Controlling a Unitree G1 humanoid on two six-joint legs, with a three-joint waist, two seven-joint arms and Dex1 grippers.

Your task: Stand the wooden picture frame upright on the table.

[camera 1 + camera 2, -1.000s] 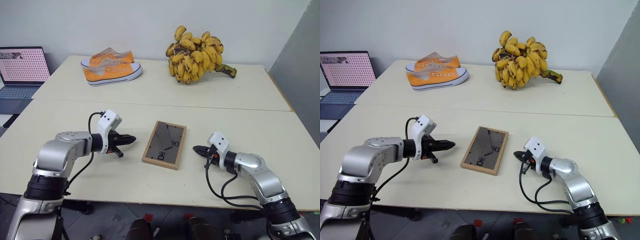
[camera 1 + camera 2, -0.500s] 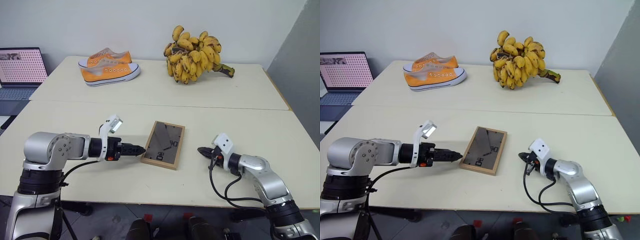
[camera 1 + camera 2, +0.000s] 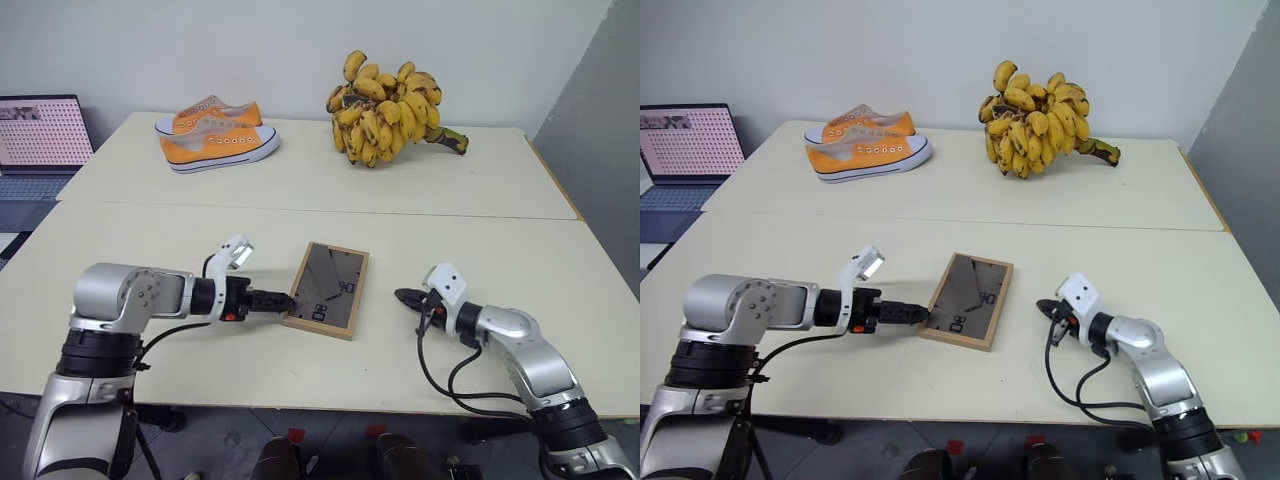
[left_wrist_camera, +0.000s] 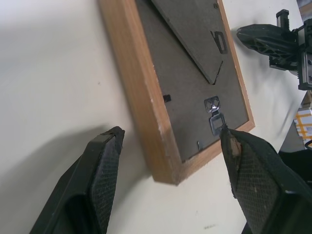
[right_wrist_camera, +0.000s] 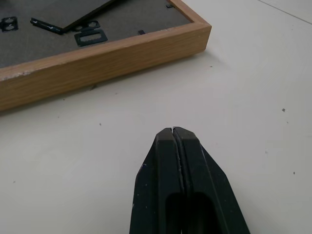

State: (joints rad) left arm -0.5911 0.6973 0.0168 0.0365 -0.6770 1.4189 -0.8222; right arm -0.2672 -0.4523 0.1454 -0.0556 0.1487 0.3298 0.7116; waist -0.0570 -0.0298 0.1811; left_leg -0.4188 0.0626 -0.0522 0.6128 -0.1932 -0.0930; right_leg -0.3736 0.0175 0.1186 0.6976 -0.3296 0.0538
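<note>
On the near part of the counter the frame lies flat with its dark grey back up, the prop stand and black marks showing, about midway between the two arms. It has not moved from where it lay a second ago.

The left tool has changed most. A second ago it hovered shut, well to the left of the frame, with its wrist block raised. Now it has come in low along the counter, and its tip is at the frame's near left corner. Its fingers, which were closed then, now stand wide apart. In the left wrist view the corner of the frame sits between them, one finger out over the bare counter beside the wooden edge, the other over the grey back near the small metal hanger. Neither finger clearly touches the wood.

The right tool stays where it was, just right of the frame and apart from it, its fingers pressed together and holding nothing.

At the far side the orange shoes, the bananas and the laptop lie as before.
</note>
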